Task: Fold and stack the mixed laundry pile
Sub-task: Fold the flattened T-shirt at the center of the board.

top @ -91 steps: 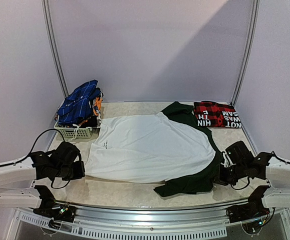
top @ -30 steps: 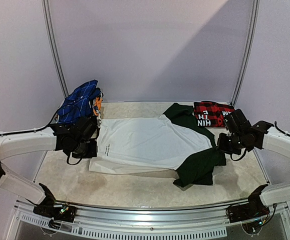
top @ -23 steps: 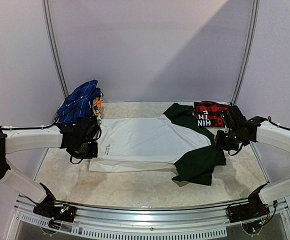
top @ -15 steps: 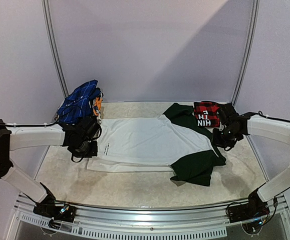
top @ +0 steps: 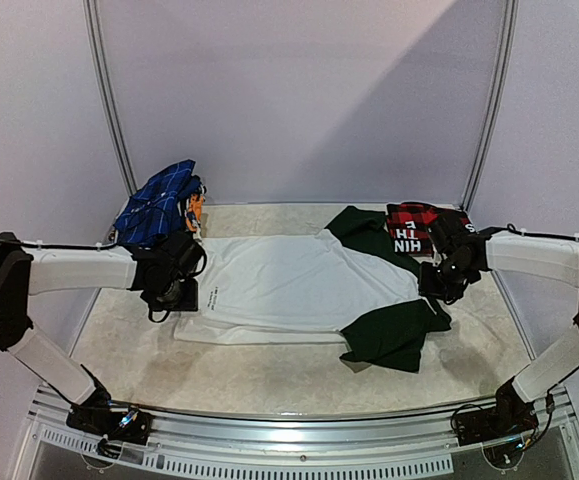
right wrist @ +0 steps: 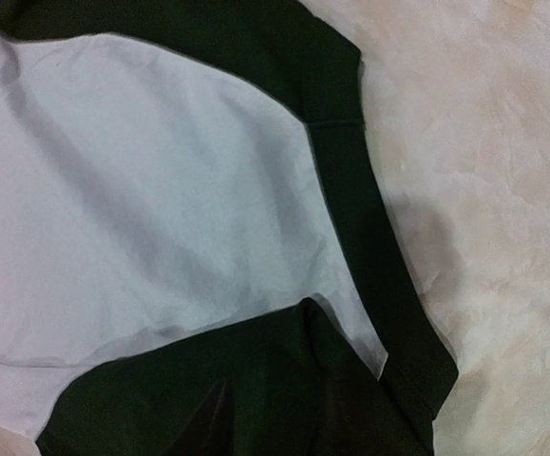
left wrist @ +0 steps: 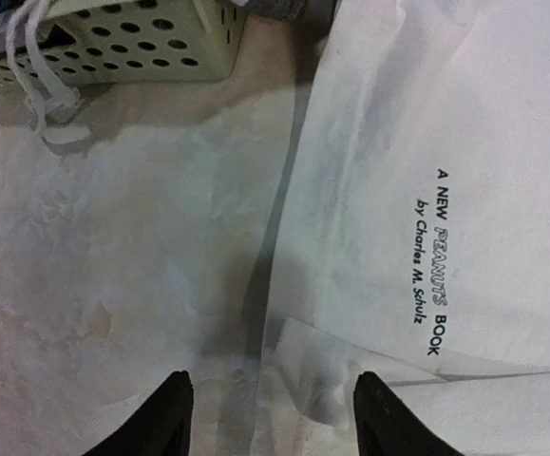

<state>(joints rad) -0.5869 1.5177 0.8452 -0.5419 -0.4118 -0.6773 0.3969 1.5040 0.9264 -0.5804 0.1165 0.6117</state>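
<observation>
The white T-shirt (top: 299,280) with dark green sleeves lies spread across the middle of the table, its near hem folded up over the body. My left gripper (top: 177,298) hovers open over the shirt's folded left corner (left wrist: 322,380), holding nothing. My right gripper (top: 431,285) stands over the dark green sleeve (top: 394,335), which lies folded in on the shirt; its dark fingers (right wrist: 213,418) blend into the cloth but look parted. The red-and-black plaid shirt (top: 414,228) lies folded at the back right. Blue checked cloth (top: 157,205) is heaped at the back left.
A white perforated plastic basket (left wrist: 132,38) with a white cord stands just beyond my left gripper, under the blue cloth. Bare marbled tabletop (top: 269,375) runs along the near edge. Upright metal posts (top: 109,100) frame the back corners.
Both arms carried the shirt's near edge away from me and laid it over the body. My left gripper opened and let go of the hem; my right gripper let the green sleeve drop.
</observation>
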